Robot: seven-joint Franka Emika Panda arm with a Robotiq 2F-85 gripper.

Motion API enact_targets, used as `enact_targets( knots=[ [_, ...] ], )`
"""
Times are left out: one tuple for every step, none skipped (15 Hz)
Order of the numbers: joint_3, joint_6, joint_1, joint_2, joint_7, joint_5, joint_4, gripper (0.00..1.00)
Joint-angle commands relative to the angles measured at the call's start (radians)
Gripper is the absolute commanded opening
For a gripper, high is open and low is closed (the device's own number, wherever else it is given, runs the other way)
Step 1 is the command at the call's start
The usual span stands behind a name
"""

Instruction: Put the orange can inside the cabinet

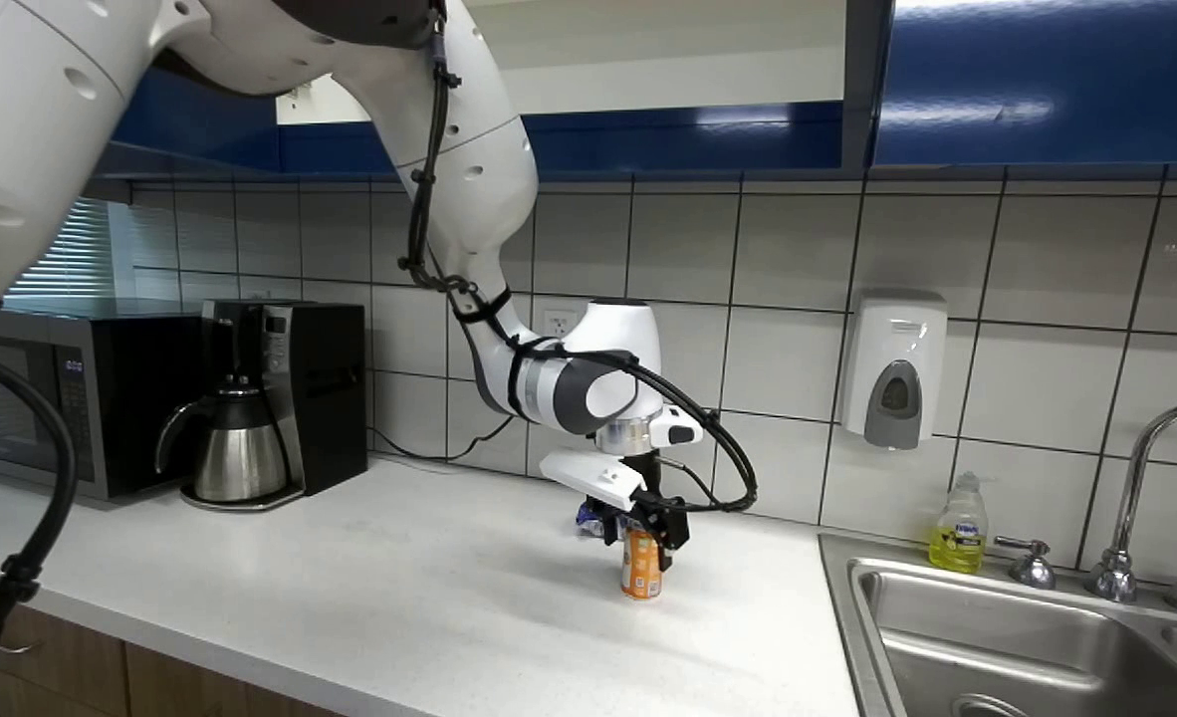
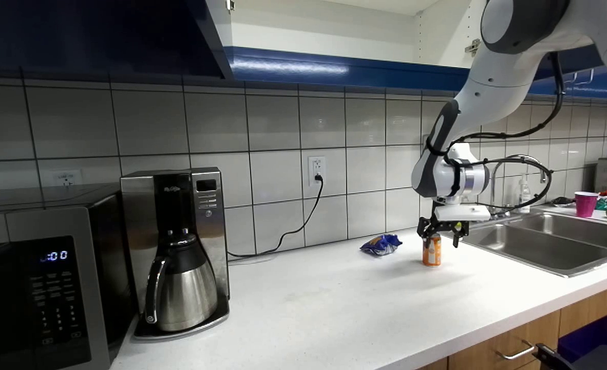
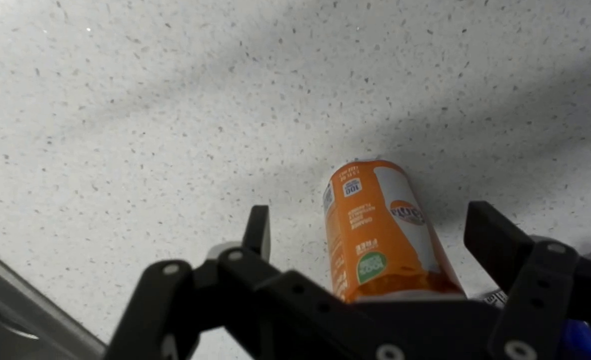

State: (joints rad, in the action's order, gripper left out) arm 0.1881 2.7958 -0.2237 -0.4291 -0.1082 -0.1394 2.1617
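The orange can stands upright on the white counter; it shows in both exterior views (image 1: 641,568) (image 2: 432,252) and in the wrist view (image 3: 370,225). My gripper (image 1: 638,544) (image 2: 441,240) (image 3: 368,227) points down over the can and is open. In the wrist view its two black fingers are on either side of the can, with a gap at each side. The can's top is partly hidden by the gripper's body. The cabinet (image 1: 688,139) (image 2: 344,69) hangs on the wall above, its pale interior exposed in both exterior views. The arm covers part of it.
A crumpled blue wrapper (image 2: 381,244) lies near the can by the wall. The coffee maker with its steel pot (image 2: 188,298) and the black microwave (image 2: 26,298) stand along the counter. The sink (image 1: 837,597), faucet (image 1: 1136,488) and yellow soap bottle (image 1: 959,533) are on the opposite side.
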Motion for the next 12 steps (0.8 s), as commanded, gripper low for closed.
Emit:
enact_targets(
  knots=[
    [-0.027,0.029,-0.023,-0.020,0.022,0.001,-0.022,1.00],
    [-0.029,0.035,-0.024,-0.023,0.024,0.000,-0.023,1.00],
    [-0.032,0.043,-0.024,-0.026,0.027,-0.002,-0.024,1.00],
    [-0.034,0.050,-0.024,-0.030,0.030,-0.002,-0.027,1.00],
    [-0.038,0.056,-0.026,-0.035,0.029,-0.004,-0.029,1.00],
    [-0.040,0.059,-0.026,-0.039,0.031,-0.003,-0.033,1.00],
    [-0.041,0.063,-0.026,-0.043,0.034,-0.003,-0.035,1.00],
    [-0.044,0.067,-0.026,-0.046,0.035,-0.003,-0.038,1.00],
    [-0.046,0.071,-0.027,-0.050,0.037,-0.004,-0.040,1.00],
    [-0.047,0.074,-0.027,-0.053,0.038,-0.003,-0.042,1.00],
    [-0.046,0.077,-0.026,-0.058,0.042,-0.001,-0.046,1.00],
    [-0.046,0.079,-0.026,-0.062,0.043,0.000,-0.049,1.00]
  ],
)
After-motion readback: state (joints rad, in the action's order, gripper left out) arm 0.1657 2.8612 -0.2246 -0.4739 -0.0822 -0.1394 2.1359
